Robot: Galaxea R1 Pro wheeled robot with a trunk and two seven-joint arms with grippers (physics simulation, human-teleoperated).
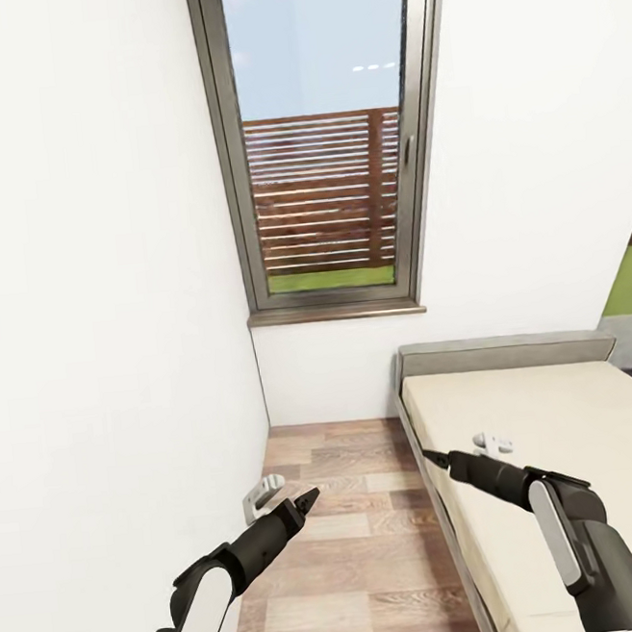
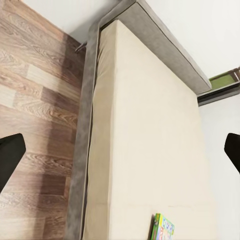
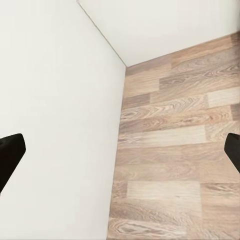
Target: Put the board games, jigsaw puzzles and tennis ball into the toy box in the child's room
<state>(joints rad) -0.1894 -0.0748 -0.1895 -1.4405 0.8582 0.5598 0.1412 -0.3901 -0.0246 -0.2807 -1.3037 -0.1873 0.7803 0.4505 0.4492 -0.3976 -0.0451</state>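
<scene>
The robot is on its way, judging by the scene: it faces a window (image 1: 323,141) and a strip of floor (image 1: 350,564), nothing in hand. Left gripper (image 1: 279,498) wide, empty; right gripper (image 1: 461,452) wide, empty, over the bed (image 1: 559,428). One board game (image 2: 163,229) lies on the mattress. Next likely means turning toward that game to grasp it.
</scene>
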